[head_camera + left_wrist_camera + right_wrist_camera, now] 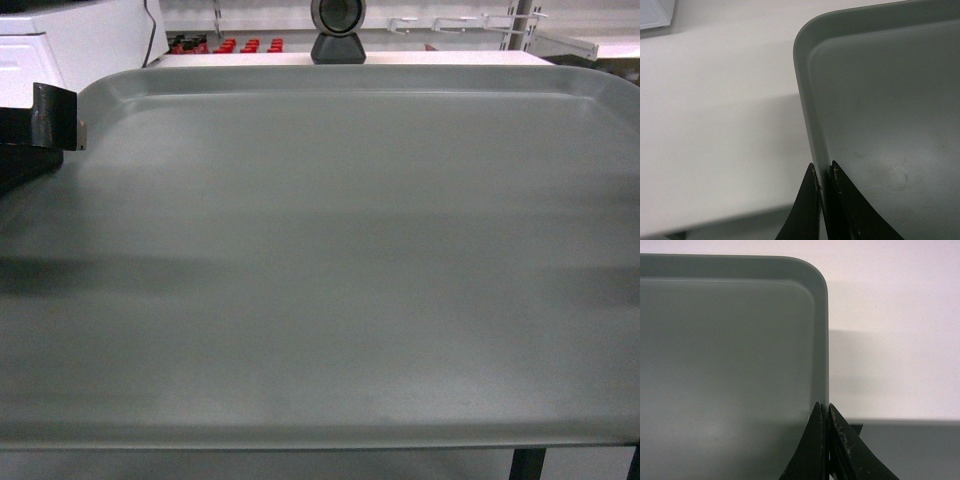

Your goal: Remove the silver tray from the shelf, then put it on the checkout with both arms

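Observation:
The silver tray (330,260) fills most of the head view, held level over the white checkout (420,58). In the left wrist view my left gripper (823,172) is shut on the tray's left rim (807,100), one finger outside and one inside. The checkout top (715,125) lies below, with the tray's shadow on it. My right gripper (827,411) is shut on the tray's right rim (823,330), above the checkout's near edge (900,417). In the head view a part of the left gripper (55,118) shows at the tray's left edge. The right gripper is out of that view.
A dark round scanner on a stand (337,30) sits at the checkout's far side. White racking (470,22) and red items (230,45) stand behind. A white appliance (70,45) is at the far left. A black table leg (528,465) shows below the tray.

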### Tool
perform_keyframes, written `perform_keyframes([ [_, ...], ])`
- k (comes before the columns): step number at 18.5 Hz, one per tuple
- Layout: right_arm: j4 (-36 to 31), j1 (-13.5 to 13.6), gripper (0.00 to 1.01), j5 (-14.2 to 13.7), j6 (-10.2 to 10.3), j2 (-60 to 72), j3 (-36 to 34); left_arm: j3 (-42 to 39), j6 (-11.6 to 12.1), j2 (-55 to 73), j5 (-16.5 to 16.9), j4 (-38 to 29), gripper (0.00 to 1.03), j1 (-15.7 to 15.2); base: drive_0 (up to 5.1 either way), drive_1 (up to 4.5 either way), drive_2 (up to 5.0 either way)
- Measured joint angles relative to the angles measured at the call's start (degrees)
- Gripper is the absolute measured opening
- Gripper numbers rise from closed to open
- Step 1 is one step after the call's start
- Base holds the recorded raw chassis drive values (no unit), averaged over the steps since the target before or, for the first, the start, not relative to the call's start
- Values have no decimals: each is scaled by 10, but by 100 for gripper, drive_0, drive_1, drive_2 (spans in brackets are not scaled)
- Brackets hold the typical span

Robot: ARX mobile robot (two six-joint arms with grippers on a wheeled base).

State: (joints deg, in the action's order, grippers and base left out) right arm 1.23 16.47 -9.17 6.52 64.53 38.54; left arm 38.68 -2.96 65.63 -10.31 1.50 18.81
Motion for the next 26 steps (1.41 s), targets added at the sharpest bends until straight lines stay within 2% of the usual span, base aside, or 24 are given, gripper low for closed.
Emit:
perform_keyframes([
  [15,-2,0,2,0,0,0,0,0,0,0,-1,1,4,1,-1,425,-426],
  [26,0,0,2,0,0,2,0,0,0,3,-2,2,4,1,0,0,0],
])
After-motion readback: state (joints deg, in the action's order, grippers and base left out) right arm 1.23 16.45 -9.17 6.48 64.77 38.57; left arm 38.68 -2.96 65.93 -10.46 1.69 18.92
